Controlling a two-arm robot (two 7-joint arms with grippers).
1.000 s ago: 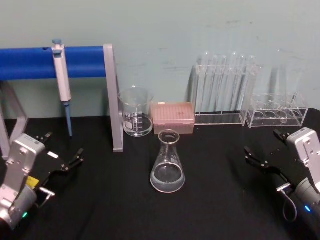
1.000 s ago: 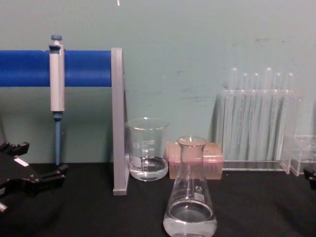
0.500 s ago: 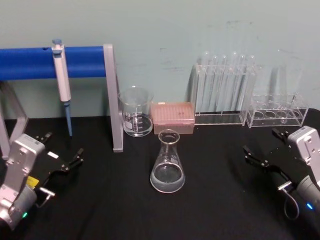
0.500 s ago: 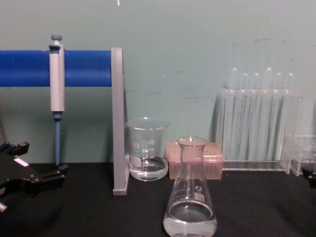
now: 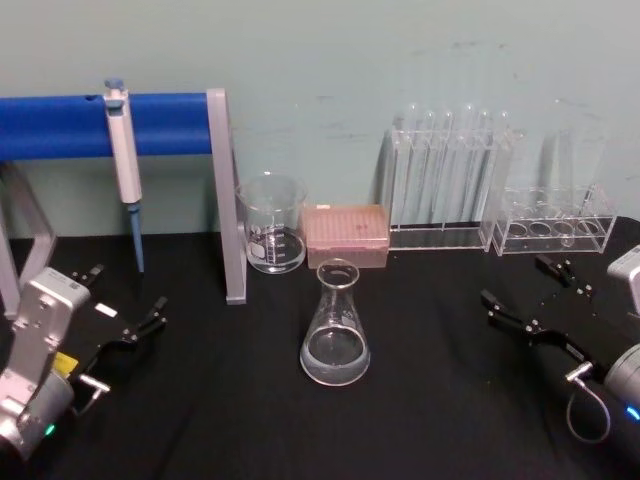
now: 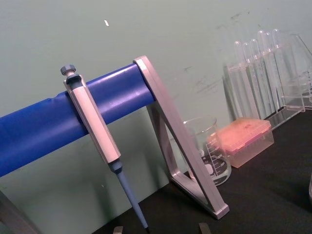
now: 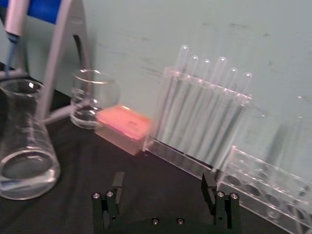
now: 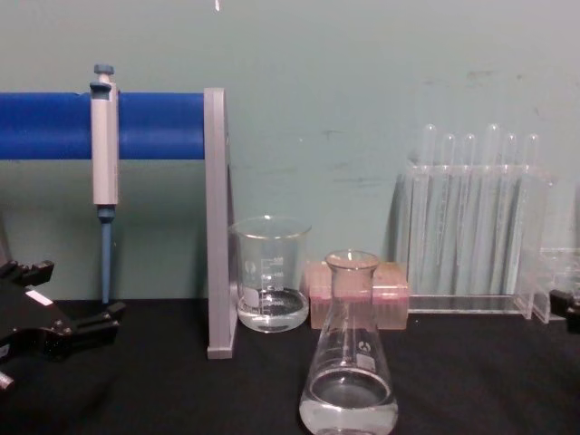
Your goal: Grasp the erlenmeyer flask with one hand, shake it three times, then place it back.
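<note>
**One fragile thing to grip, and nothing touching it**

Two black two-fingered graspers sit nearest, low over the black table (image 5: 420, 420). The left end effector (image 5: 128, 290) is at the left edge and the right end effector (image 5: 513, 280) at the right, each with fingers spread and nothing between them. Both are well apart from the one clear glass conical flask (image 5: 335, 325), which stands upright mid-table between them. A little clear liquid is pooled in its wide base.

The flask should be stiff, smooth and breakable. It is probably light, with what weight it has sitting low. The narrow neck just under the flared lip looks the best hold: the fingers can span it, and the lip would catch any slip. A gentle squeeze is wise, and the open mouth calls for care in shaking.

Behind the flask stand one clear glass cylindrical beaker (image 5: 272, 235) and, just beside it, one pink plastic tip box (image 5: 345, 233). Farther back against the wall are two clear plastic racks. The tall rack (image 5: 440, 235) holds six thin glass test tubes (image 8: 468, 199), and the low rack (image 5: 555, 230) is to its right. To the left, one grey pipette with a blue tip (image 5: 122, 150) hangs on one blue bar stand (image 5: 60, 125)
</note>
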